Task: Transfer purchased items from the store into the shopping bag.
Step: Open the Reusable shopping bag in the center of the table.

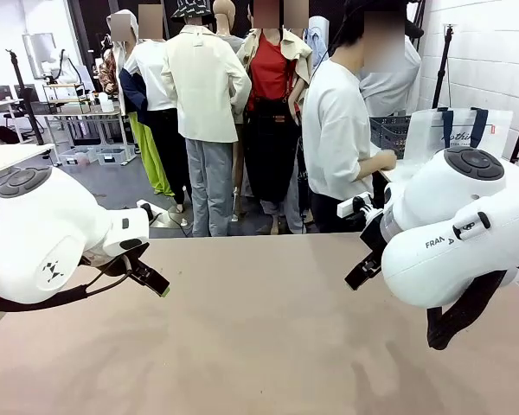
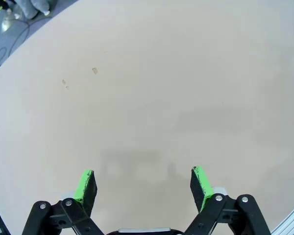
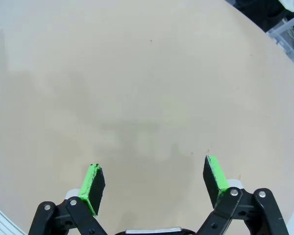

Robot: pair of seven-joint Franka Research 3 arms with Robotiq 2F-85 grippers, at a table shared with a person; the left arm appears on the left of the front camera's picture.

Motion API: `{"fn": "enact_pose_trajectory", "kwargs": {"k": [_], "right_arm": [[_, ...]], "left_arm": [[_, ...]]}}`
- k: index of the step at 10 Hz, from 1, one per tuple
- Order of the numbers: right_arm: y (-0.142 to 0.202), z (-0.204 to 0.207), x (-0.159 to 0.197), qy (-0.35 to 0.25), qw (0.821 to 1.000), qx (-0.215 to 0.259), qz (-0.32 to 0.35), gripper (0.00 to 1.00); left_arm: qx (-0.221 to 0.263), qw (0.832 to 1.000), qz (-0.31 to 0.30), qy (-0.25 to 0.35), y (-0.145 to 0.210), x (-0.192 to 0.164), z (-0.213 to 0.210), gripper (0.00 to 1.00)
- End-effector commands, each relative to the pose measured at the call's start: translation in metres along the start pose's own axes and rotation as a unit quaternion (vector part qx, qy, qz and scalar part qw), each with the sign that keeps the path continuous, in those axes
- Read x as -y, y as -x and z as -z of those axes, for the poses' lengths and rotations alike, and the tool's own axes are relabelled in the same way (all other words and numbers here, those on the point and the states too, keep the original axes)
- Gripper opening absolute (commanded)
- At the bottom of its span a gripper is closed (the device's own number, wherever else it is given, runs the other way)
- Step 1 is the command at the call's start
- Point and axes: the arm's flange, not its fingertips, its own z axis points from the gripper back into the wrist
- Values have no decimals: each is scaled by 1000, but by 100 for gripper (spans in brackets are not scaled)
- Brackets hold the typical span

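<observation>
The shopping bag [image 1: 463, 131], whitish with dark blue handles and a small red tag, stands at the far right behind my right arm, beside a person in a white T-shirt [image 1: 339, 130]. The purchased items are hidden. My left gripper [image 2: 143, 182] hangs open over bare beige tabletop with nothing between its green pads. My right gripper [image 3: 155, 178] is open too, above bare table. In the front view both white arms sit low at the picture's sides, left arm [image 1: 43, 233] and right arm [image 1: 458, 233].
A dark grey lattice basket [image 1: 389, 134] sits next to the bag at the far right. The beige table [image 1: 259, 328] spreads between the arms. The person's hand [image 1: 385, 160] reaches toward the basket and bag.
</observation>
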Motion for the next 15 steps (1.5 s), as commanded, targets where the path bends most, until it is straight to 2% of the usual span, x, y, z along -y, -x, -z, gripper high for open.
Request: {"fn": "enact_pose_trajectory", "kwargs": {"k": [1, 4, 5, 7, 8, 9, 10, 11, 13, 15], "right_arm": [[0, 0, 0, 0, 1000, 0, 2, 100], [0, 0, 0, 0, 1000, 0, 0, 100], [-9, -12, 8, 37, 999, 13, 5, 100], [-29, -66, 54, 130, 988, 81, 38, 100], [-32, -101, 97, 193, 972, 109, 72, 100], [-27, -124, 135, 250, 956, 111, 104, 100], [-9, -143, 177, 312, 933, 99, 152, 100], [18, -156, 212, 342, 916, 79, 196, 100], [91, -171, 267, 364, 881, 41, 299, 100], [151, -185, 288, 367, 852, 26, 372, 100]], "left_arm": [[0, 1000, -2, 0, 0, -1, 0, 100], [0, 1000, 0, 0, 0, 0, 0, 100], [29, 998, -9, -48, -15, -14, -11, 100], [101, 989, -33, -107, -33, -62, -59, 100], [122, 978, -51, -159, -33, -93, -89, 100], [111, 967, -75, -217, -26, -120, -107, 100], [90, 957, -109, -253, -11, -141, -118, 100], [70, 949, -147, -271, 11, -157, -124, 100], [42, 930, -233, -281, 62, -182, -126, 100], [36, 919, -284, -270, 92, -191, -124, 100]]}}
